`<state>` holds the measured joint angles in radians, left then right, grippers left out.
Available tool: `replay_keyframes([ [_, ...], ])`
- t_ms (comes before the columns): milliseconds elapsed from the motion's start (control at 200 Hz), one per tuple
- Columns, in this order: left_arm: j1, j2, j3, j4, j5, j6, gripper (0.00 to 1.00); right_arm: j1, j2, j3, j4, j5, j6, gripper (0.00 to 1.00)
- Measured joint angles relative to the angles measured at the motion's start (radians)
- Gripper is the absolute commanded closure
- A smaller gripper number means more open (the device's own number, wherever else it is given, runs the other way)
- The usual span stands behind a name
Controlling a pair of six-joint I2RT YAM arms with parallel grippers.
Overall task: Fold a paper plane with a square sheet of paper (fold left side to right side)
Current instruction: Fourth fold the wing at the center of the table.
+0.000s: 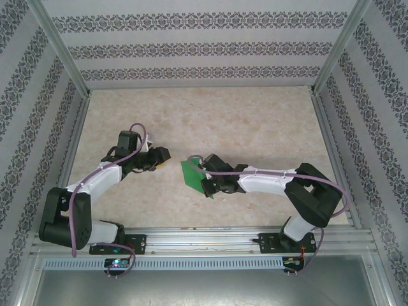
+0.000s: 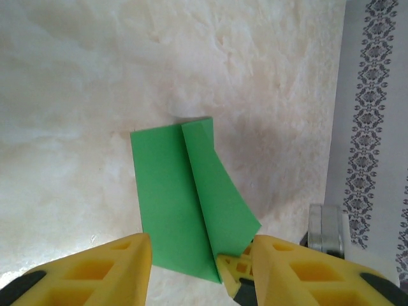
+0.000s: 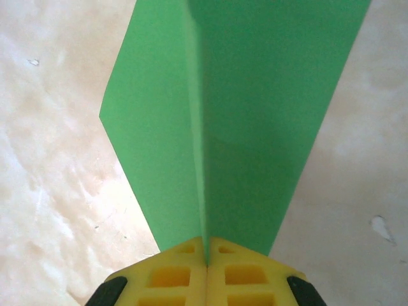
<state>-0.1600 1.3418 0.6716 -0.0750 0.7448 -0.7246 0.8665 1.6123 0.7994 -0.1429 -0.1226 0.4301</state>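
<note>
Reaching in from the right of the top view, the right pincer (image 1: pixel 204 182) is clenched on the green paper sheet (image 1: pixel 190 173), which juts out beyond its tips toward the left pincer (image 1: pixel 164 157). The two pincers stand near each other but apart over the marbled beige tabletop (image 1: pixel 242 121). From the left wrist, the left pincer's blocky yellow fingers (image 2: pixel 121 261) stand released, wide apart and touching nothing. The sheet lies just ahead of them on the tabletop, its long axis running away from the pincer and leaning a little left at the far end. A straight crease splits it lengthwise. The left panel lies flat and the right panel lifts and curls, throwing a soft shadow on the mottled stone-like surface. At its near corner a latticed yellow fingertip (image 2: pixel 233 268) of the other arm pinches the fold. From the right wrist, the yellow jaws are pressed flush together on the crease. The thin, smooth, matte paper stands out straight ahead of the tips, with one panel spreading to each side of the sharp fold and its length pointing away from the pincer.
</note>
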Motion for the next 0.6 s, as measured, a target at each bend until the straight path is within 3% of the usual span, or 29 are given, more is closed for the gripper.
replay_keyframes([
  [310,-0.116,0.106,-0.002,0.019,0.026,-0.005,0.55,-0.109,0.019,-0.073,0.165,-0.272,0.084,1.00],
  [600,-0.238,0.221,0.021,0.073,0.010,-0.037,0.56,-0.171,0.053,-0.097,0.235,-0.393,0.122,1.00],
])
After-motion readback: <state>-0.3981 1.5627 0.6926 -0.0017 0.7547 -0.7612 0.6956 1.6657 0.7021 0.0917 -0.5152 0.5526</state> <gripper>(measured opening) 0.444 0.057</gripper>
